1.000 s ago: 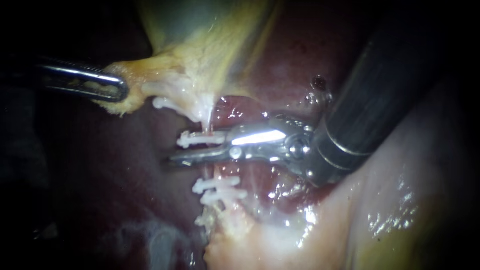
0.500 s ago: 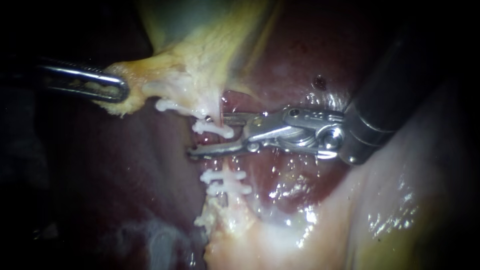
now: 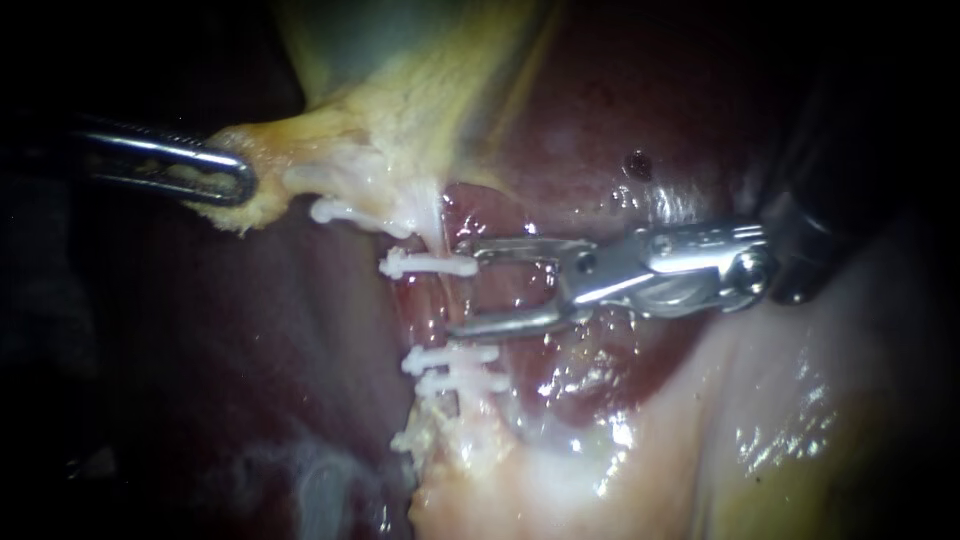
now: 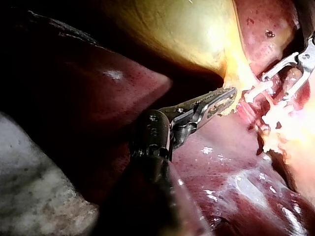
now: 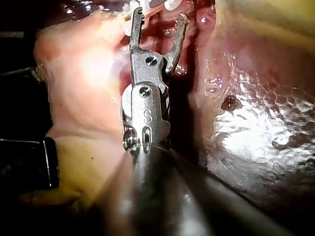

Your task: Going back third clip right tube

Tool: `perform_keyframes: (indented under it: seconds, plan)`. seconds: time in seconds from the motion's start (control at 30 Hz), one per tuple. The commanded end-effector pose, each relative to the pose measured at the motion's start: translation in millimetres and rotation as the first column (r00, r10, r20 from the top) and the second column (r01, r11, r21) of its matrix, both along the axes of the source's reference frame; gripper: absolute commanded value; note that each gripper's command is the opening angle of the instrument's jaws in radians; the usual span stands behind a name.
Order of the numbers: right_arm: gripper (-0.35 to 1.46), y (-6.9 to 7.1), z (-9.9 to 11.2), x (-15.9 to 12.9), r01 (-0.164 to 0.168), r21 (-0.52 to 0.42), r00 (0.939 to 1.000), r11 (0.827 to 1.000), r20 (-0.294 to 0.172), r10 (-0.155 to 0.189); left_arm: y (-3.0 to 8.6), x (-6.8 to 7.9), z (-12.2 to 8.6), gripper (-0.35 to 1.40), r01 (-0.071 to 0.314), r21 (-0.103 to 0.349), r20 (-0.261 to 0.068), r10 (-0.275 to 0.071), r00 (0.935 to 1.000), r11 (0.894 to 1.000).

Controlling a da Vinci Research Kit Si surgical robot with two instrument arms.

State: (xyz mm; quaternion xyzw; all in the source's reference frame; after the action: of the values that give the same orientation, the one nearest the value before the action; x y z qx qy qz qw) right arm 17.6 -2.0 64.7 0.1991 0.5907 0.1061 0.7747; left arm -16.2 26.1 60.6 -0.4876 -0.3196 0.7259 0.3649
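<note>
The tool on my right instrument (image 3: 463,286) stood with its jaws wide apart and empty, no clip loaded between them, the tips close beside the tube (image 3: 441,300) at its bare stretch. On that tube one upper clip (image 3: 427,265) sat just above the jaws and two lower clips (image 3: 452,367) lay close together just below, so three appeared seated and the placing looked done. What seemed left was drawing the open jaws clear along the liver (image 3: 600,110) without catching a clip. Farther out, the tool of my left instrument (image 3: 232,178) was closed on a yellowish edge of the gallbladder (image 3: 400,110), holding it out to the side and the tube taut.
</note>
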Motion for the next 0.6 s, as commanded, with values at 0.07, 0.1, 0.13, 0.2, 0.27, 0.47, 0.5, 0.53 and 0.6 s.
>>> perform_keyframes:
  seconds: [0.07,0.1,0.13,0.2,0.27,0.47,0.5,0.53,0.6]
  plan:
    - [0.50,0.0,-0.6,-1.0,0.014,-0.024,0.9999,1.000,-0.003,-0.014,0.0,0.0,0.0,-0.35,0.000,0.000,0.000,0.000,1.0000,1.000]
    - [0.50,0.0,-0.8,-1.3,0.017,-0.028,0.9998,0.999,-0.005,-0.017,0.0,0.0,0.0,-0.35,0.000,0.000,0.000,0.000,1.0000,1.000]
    - [0.50,0.1,-1.2,-1.9,0.017,-0.034,0.9998,0.999,-0.005,-0.017,0.0,0.0,0.0,-0.35,0.000,0.000,0.000,0.000,1.0000,1.000]
    - [0.50,0.1,-1.9,-2.8,0.021,-0.043,0.9997,0.999,-0.007,-0.022,0.0,0.0,0.0,-0.35,0.000,0.000,0.000,0.000,1.0000,1.000]
    - [0.50,0.1,-2.3,-3.4,0.026,-0.047,0.9996,0.999,-0.010,-0.026,0.0,0.0,0.0,-0.35,0.000,0.000,0.000,0.000,1.0000,1.000]
    - [0.50,0.3,-3.3,-5.5,0.031,-0.053,0.9994,0.998,-0.012,-0.031,0.0,-0.1,0.0,-0.35,0.000,0.000,0.000,0.000,1.0000,1.000]
    - [0.50,0.3,-3.3,-5.7,0.031,-0.053,0.9994,0.998,-0.012,-0.032,0.0,-0.1,0.0,-0.35,0.000,0.000,0.000,0.000,1.0000,1.000]
    - [0.50,0.3,-3.3,-5.9,0.032,-0.053,0.9994,0.998,-0.012,-0.032,0.0,-0.1,0.1,-0.35,0.001,0.000,0.000,-0.001,1.0000,1.000]
    - [0.50,0.3,-3.3,-6.0,0.032,-0.053,0.9994,0.998,-0.012,-0.033,0.0,-0.2,0.2,-0.35,0.001,-0.001,-0.001,-0.001,1.0000,1.000]
